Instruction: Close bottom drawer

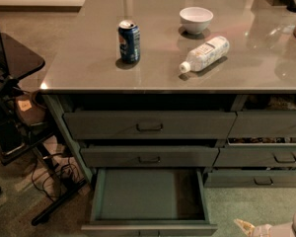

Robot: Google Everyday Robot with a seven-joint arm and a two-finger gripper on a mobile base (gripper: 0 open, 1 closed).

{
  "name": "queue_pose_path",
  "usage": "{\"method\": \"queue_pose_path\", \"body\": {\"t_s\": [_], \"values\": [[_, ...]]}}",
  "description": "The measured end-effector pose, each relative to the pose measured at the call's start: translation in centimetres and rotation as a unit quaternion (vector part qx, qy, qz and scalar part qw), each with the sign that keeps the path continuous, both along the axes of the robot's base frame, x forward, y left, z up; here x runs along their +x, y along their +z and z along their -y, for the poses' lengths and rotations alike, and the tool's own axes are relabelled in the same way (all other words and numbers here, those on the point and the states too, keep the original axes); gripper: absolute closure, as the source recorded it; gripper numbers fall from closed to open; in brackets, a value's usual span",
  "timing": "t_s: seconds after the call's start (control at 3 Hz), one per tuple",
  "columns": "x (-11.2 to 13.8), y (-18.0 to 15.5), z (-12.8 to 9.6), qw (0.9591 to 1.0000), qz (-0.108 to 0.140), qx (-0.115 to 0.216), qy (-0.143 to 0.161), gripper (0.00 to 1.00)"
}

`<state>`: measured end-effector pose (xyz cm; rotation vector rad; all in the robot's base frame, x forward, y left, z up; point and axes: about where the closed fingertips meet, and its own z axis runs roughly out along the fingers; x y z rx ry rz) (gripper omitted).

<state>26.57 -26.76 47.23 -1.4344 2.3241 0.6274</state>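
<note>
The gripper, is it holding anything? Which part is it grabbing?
Nothing that shows. The gripper is low in the right corner of the view, partly out of frame, apart from the open bottom drawer and not touching its front.

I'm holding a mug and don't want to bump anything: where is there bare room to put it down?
The countertop is bare left of the blue can and along its front edge. It is tighter where the white bowl sits just behind the lying bottle. The open bottom drawer has a bare floor too. The gripper is low, right of that drawer.
</note>
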Motion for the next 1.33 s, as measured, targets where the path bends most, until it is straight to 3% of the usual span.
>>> {"method": "queue_pose_path", "body": {"t_s": [0.33, 0.67, 1.0, 1.33], "values": [[0.0, 0.0, 0.0, 1.0000, 0.000, 0.000, 0.000, 0.00], [0.1, -3.0, -0.3, 1.0000, -0.006, 0.002, -0.002, 0.00], [1.0, -8.8, -0.1, 0.9999, 0.002, 0.013, -0.005, 0.00], [2.1, -14.9, 1.5, 0.9990, 0.021, 0.033, -0.023, 0.00]]}}
